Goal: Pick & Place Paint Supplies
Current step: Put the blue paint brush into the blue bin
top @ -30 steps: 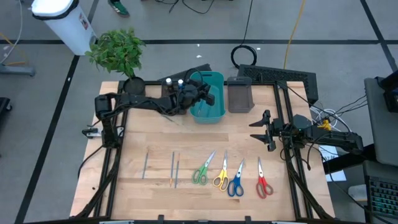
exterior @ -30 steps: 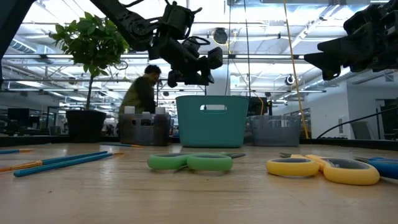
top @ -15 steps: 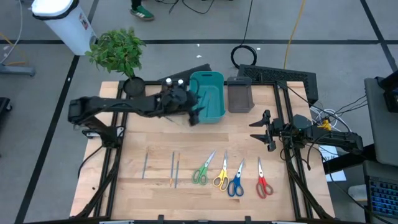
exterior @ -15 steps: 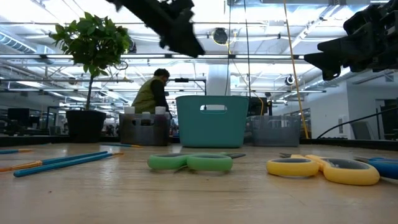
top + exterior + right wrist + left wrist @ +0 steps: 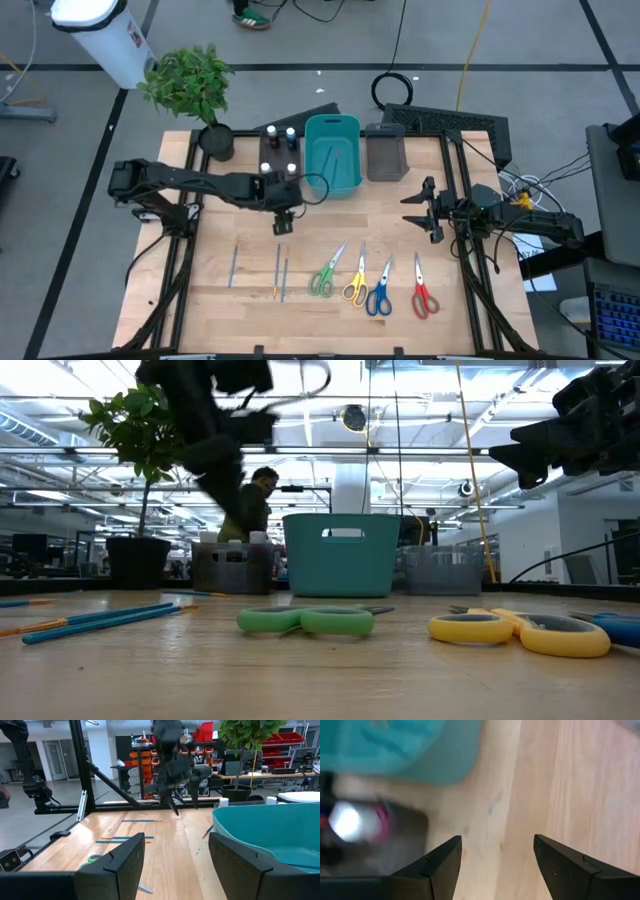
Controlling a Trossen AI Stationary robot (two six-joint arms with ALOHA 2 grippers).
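Looks like a big open robotics lab or workshop floor. The wooden table (image 5: 400, 230) sits in a black metal frame (image 5: 82, 775) on grey concrete, and beyond it there are ceiling trusses, desks, shelves of red bins (image 5: 280, 740) and a person (image 5: 245, 505) walking by.

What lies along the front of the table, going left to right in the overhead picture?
Grey brush → a second grey brush → a third grey brush → green scissors → yellow scissors → blue scissors → red scissors.
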